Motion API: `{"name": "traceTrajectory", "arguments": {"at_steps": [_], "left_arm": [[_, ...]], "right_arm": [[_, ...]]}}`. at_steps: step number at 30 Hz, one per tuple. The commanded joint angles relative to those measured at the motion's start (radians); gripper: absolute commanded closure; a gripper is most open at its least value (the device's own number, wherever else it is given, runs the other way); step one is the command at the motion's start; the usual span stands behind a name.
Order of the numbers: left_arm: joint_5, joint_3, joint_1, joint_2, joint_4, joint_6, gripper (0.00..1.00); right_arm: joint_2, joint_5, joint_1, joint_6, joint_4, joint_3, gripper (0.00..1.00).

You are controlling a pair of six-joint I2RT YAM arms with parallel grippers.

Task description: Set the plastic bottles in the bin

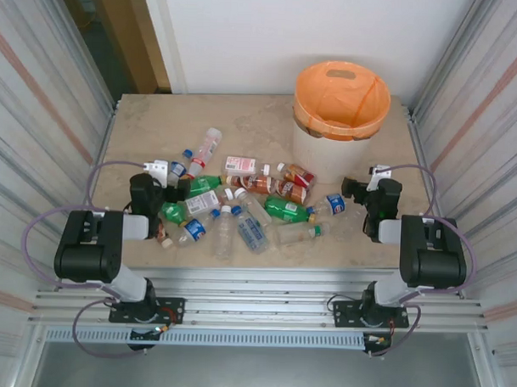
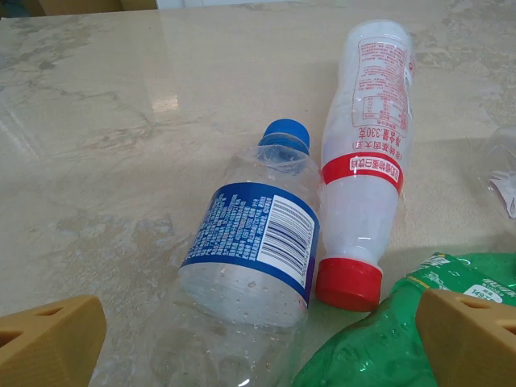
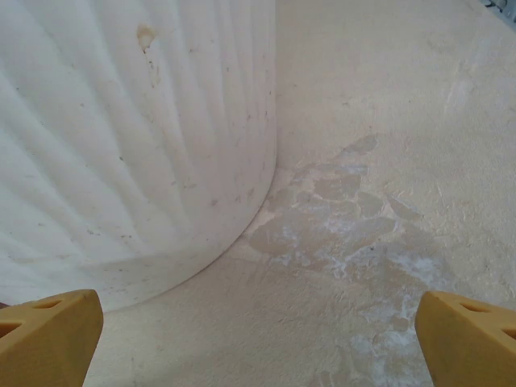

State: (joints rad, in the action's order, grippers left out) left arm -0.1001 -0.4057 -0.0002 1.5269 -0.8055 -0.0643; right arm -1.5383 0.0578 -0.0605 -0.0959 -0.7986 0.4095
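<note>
The left end effector, wide open and empty, sits just short of the blue-labelled clear bottle on the bench — dead ahead between its fingers, long axis pointing away, cap at the far end. The right end effector, also open, faces the wall of the bin, so the left is nearer.

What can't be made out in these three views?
- Bin bottom: top view, hidden by its rim and orange liner.
- Green bottle: left wrist view, cut off by the bottom edge.
- Labels on the plastic bottles: top view, too small to read.
</note>
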Motion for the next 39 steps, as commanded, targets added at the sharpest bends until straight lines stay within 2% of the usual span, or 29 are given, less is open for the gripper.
{"name": "traceTrajectory", "arguments": {"at_steps": [1,34,39], "left_arm": [[0.014,-0.006,-0.005,-0.007,0.003,-0.012,0.01],[0.011,-0.005,-0.004,-0.010,0.001,-0.012,0.01],[-0.006,0.013,0.006,-0.015,-0.027,0.000,0.01]], "right_arm": [[-0.003,0.000,-0.001,0.010,0.007,0.004,0.02],[0.000,0.000,-0.002,0.010,0.004,0.000,0.02],[0.028,-0.047,-0.008,-0.018,0.097,0.041,0.02]]}}
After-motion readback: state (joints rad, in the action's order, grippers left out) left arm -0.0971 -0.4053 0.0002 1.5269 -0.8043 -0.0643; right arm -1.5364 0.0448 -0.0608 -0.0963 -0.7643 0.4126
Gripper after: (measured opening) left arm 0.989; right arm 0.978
